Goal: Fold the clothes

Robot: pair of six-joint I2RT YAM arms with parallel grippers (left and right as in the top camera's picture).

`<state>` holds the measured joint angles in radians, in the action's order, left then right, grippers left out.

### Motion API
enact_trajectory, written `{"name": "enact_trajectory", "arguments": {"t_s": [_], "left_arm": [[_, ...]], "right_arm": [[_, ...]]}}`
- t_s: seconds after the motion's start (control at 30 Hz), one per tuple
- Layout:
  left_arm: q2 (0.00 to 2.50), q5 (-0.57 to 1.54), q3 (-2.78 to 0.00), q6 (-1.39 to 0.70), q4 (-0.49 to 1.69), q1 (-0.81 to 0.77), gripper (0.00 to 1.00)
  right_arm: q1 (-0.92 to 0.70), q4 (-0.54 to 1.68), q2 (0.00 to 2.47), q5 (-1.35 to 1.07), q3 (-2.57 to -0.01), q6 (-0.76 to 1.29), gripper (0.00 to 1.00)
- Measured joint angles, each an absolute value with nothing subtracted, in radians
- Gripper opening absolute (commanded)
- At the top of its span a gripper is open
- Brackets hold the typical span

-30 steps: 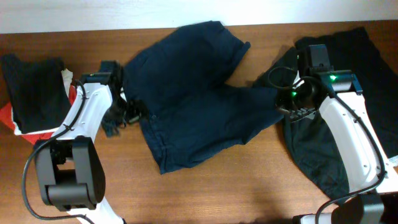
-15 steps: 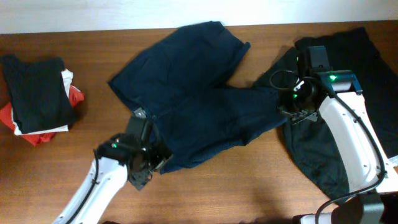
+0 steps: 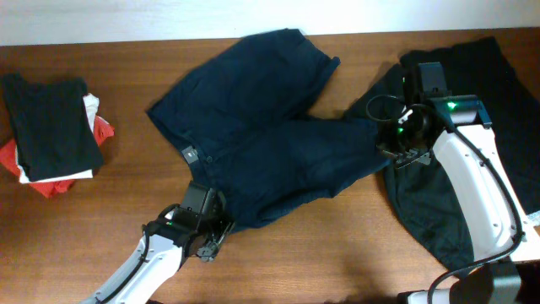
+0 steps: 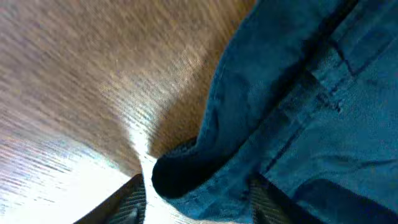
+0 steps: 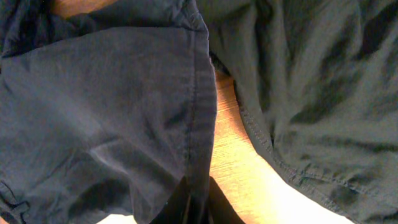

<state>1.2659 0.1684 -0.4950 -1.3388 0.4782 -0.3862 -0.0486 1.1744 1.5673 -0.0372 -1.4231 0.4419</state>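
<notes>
Your left jaws are wide at the 7 o'clock corner of the shorts (image 3: 261,143); right jaws seem to pinch the hem (image 5: 200,93). A thin bite slips.

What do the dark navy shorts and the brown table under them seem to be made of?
The dark navy shorts look like woven cotton twill, matte; the wrist views show stitched seams and soft creases, though the fibre is uncertain. The brown table looks like wood or wood-look laminate, with streaky grain and slight sheen.
</notes>
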Motion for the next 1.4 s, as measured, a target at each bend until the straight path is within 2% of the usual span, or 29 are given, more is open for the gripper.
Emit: {"name": "enact_trajectory", "arguments": {"t_s": [0.07,0.13,0.23,0.27,0.47,0.5,0.53,0.6,0.73,0.9,1.1,1.2,1.3,1.33,1.37,1.4], "left_arm": [[1.266,0.150,-0.495,-1.343,0.476,-0.386,0.26],[1.266,0.143,-0.495,-1.349,0.474,-0.386,0.21],[1.266,0.130,-0.495,-1.349,0.473,-0.386,0.02],[1.266,0.126,-0.495,-1.348,0.473,-0.386,0.01],[1.266,0.123,-0.495,-1.303,0.473,-0.386,0.01],[1.266,0.123,-0.495,-1.271,0.474,-0.386,0.01],[1.264,0.122,-0.495,-1.232,0.481,-0.386,0.01],[1.232,0.104,-0.508,-1.135,0.585,-0.369,0.01],[1.061,0.022,-0.676,-0.900,0.938,-0.307,0.01],[0.833,-0.012,-0.974,-0.706,1.149,-0.295,0.01],[0.757,-0.009,-1.018,-0.718,1.274,-0.295,0.01],[0.767,-0.090,-1.018,-0.842,1.281,-0.283,0.01],[0.834,-0.163,-0.987,-1.002,1.245,-0.265,0.01],[0.876,-0.180,-0.966,-1.032,1.219,-0.265,0.01],[0.921,-0.193,-0.951,-1.050,1.192,-0.264,0.01],[0.963,-0.201,-0.943,-1.068,1.169,-0.264,0.01]], "right_arm": [[-0.049,1.174,1.567,-0.037,-1.423,0.441,0.09],[-0.049,1.174,1.567,-0.037,-1.423,0.441,0.09],[-0.049,1.175,1.567,-0.037,-1.423,0.442,0.09],[-0.049,1.175,1.567,-0.037,-1.423,0.441,0.09],[-0.049,1.175,1.567,-0.037,-1.423,0.442,0.09],[-0.049,1.175,1.567,-0.037,-1.423,0.442,0.04],[-0.049,1.178,1.567,-0.038,-1.423,0.442,0.04],[-0.049,1.207,1.567,-0.037,-1.423,0.442,0.04],[-0.039,1.245,1.560,-0.039,-1.423,0.442,0.04],[-0.016,1.287,1.421,-0.038,-1.423,0.437,0.04],[-0.016,1.224,1.259,-0.042,-1.424,0.335,0.14],[-0.016,1.057,1.308,-0.056,-1.425,0.226,0.14],[-0.016,0.928,1.384,-0.099,-1.425,0.182,0.07],[-0.017,0.887,1.425,-0.123,-1.426,0.175,0.10],[-0.023,0.870,1.460,-0.138,-1.426,0.171,0.31],[-0.038,0.902,1.494,-0.149,-1.427,0.167,0.38]]}}
